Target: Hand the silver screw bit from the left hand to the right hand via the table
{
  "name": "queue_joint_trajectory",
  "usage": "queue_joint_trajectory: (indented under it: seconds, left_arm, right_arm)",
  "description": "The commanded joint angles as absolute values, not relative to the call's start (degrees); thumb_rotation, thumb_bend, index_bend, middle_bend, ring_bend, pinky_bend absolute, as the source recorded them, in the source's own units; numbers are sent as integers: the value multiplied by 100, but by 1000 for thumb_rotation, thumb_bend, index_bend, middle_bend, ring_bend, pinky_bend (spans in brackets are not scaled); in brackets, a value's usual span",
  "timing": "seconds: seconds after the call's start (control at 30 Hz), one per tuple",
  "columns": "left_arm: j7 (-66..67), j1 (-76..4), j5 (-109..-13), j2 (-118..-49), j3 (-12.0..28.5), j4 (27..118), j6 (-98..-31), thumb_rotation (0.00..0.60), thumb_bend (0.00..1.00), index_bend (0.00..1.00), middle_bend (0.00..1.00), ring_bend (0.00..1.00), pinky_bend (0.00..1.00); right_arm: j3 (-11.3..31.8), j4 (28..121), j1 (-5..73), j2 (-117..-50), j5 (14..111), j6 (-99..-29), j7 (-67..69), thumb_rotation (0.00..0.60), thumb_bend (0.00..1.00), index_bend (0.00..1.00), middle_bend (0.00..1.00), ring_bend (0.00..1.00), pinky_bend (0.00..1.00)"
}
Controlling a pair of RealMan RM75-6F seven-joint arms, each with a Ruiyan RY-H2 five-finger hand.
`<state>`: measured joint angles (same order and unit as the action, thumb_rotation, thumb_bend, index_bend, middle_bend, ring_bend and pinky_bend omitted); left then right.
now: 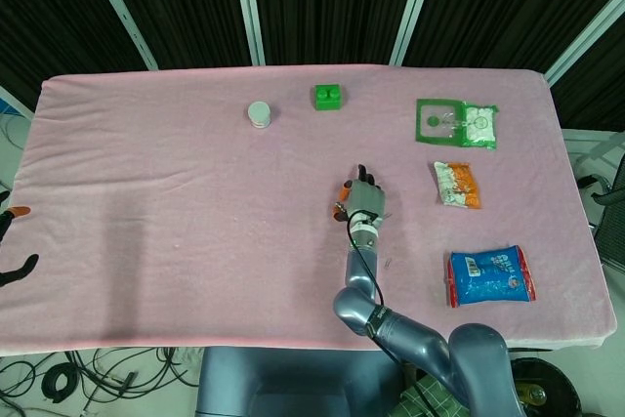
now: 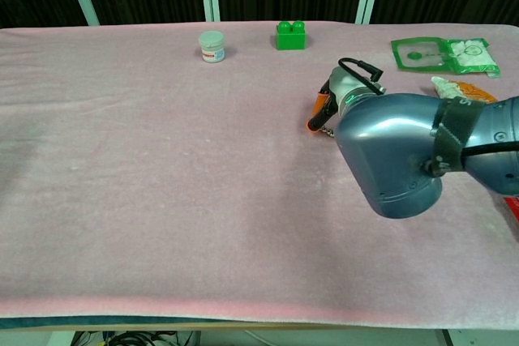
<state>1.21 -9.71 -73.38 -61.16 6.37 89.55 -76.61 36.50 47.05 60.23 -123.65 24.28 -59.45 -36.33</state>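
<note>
Dark curtains hang behind a table draped in pink cloth, and most of the action sits just right of its middle. From where I stand, the right hand is down low over the cloth, palm side under, its orange-tipped fingers curled in at the near-left edge of the hand. Right at those tips, in the chest view, I can make out a thin dark sliver that I take to be the silver screw bit, lying on or just off the cloth with its long axis running roughly along the arm's reach, slightly slanted. Whether the fingers actually pinch it or only touch beside it I cannot tell; the big elbow joint blocks much of that view. The left hand shows only as a couple of dark fingers with an orange tip at the far left edge of the head view, spread apart and holding nothing, well apart from the bit. So the right hand is plainly the nearer one, and any pickup turns on closing across that slim shaft.
</note>
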Motion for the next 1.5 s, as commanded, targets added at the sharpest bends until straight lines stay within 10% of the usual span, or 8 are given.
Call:
queue_joint_trajectory:
  seconds: [0.03,1.5]
  left_arm:
    - [123,-971,-7337,-6117,638,8957,-7660,600,256,259,38,0,0]
    - [114,-954,-7343,-6109,661,8973,-7664,600,291,265,36,0,0]
  right_arm:
    - [3664,4687,6015,-12379,2419,-5924,-3644,600,243,556,22,83,208]
    - [3835,4662,6030,-12477,2237,-5868,-4131,600,319,617,25,83,209]
